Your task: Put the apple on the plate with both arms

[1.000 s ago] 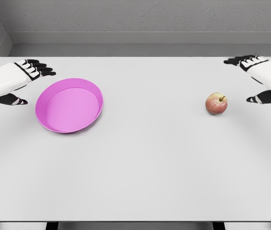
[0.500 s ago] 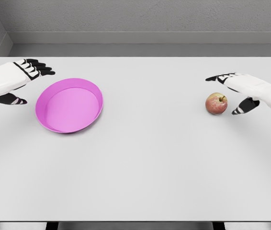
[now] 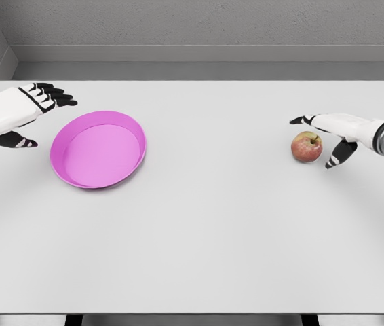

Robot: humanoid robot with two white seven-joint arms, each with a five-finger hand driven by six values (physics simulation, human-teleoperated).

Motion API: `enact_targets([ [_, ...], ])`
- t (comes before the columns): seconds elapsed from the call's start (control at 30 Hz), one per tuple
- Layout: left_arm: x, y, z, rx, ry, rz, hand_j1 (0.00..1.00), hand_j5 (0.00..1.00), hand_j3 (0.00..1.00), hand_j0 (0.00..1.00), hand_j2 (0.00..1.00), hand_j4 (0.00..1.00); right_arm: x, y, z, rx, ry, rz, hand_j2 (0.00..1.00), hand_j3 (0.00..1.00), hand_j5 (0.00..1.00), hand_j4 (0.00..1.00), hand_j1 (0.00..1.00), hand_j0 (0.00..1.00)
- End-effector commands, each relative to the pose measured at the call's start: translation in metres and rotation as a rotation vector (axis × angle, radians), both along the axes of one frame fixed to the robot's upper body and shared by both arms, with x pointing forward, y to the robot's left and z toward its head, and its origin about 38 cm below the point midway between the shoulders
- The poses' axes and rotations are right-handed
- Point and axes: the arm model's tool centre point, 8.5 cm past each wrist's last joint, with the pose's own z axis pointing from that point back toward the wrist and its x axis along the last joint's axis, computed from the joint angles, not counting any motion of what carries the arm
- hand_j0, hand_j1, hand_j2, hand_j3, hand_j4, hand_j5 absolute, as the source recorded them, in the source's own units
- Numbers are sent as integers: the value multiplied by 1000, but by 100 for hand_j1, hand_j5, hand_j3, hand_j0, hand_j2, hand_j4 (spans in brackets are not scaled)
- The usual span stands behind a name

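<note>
Since a moment ago my right hand [image 3: 328, 136] has slid left, fingers spread around the apple [image 3: 306, 147] without closing. Firm, round, smooth and light, I judge; it could roll, so I'd cup its sides. Far left, my left hand [image 3: 22, 115] hovers open beside the plate [image 3: 83, 178].

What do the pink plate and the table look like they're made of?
The pink plate looks like smooth moulded plastic: one uniform magenta colour, a raised rim, a soft matte sheen with no glaze glints. The table looks like a matte white laminate or painted board: flat, even, no grain and no reflections. Both are simulator renders, so this is only how they appear.
</note>
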Motion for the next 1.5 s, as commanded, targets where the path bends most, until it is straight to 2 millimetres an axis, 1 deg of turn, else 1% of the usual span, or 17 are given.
enact_targets([
  [0.0, 0, 1, 1, -5, -1, 3, 100, 100, 100, 100, 100, 100, 1, -1, -9, -4, 26, -12, 100, 100, 100, 100, 100, 100],
  [0.1, 0, 1, 1, -5, 0, 2, 100, 100, 100, 100, 100, 100, 4, 4, -9, -10, 29, 0, 100, 100, 100, 100, 100, 100],
  [0.17, 0, 1, 2, -4, -1, 3, 100, 100, 100, 100, 100, 100, 9, 11, -14, -2, 37, 4, 100, 100, 100, 100, 100, 100],
  [0.23, 0, 1, 2, -4, -1, 3, 100, 100, 100, 100, 100, 100, 7, 14, -18, -8, 48, 13, 100, 100, 100, 100, 100, 100],
  [0.53, 0, 2, 1, -2, 1, 6, 100, 100, 100, 100, 100, 100, 8, 12, -23, -19, 62, 9, 100, 100, 100, 100, 100, 100],
  [0.57, 0, 2, 2, -2, -1, 4, 100, 100, 100, 100, 100, 100, 7, 12, -23, -20, 61, 11, 82, 82, 82, 82, 82, 82],
  [0.6, 0, 2, 2, -2, -1, 4, 100, 100, 100, 100, 100, 100, 7, 12, -23, -22, 63, 12, 67, 67, 67, 67, 67, 67],
  [0.63, 0, 2, 2, -2, -1, 4, 100, 100, 100, 100, 100, 100, 7, 12, -23, -22, 63, 13, 59, 59, 59, 59, 59, 59],
  [0.77, 0, 2, 2, -2, -1, 4, 100, 100, 100, 100, 100, 100, 7, 13, -23, -24, 61, 15, 54, 54, 54, 54, 54, 54],
  [1.03, 0, 2, 2, -2, -1, 4, 100, 100, 100, 100, 100, 100, 7, 14, -21, -23, 57, 19, 53, 53, 53, 53, 53, 53],
  [1.27, 0, 3, 2, -3, -2, 6, 100, 100, 100, 100, 100, 100, 10, 18, -12, -21, 34, 28, 53, 53, 53, 53, 53, 53],
  [1.4, 0, 3, 2, -3, -2, 6, 100, 100, 100, 100, 100, 100, 15, 19, -1, -18, 10, 32, 54, 54, 54, 54, 54, 54],
  [1.47, 0, 3, 3, -2, -4, 8, 100, 100, 100, 100, 100, 100, 18, 27, 4, -5, -5, 48, 54, 54, 54, 54, 54, 54],
])
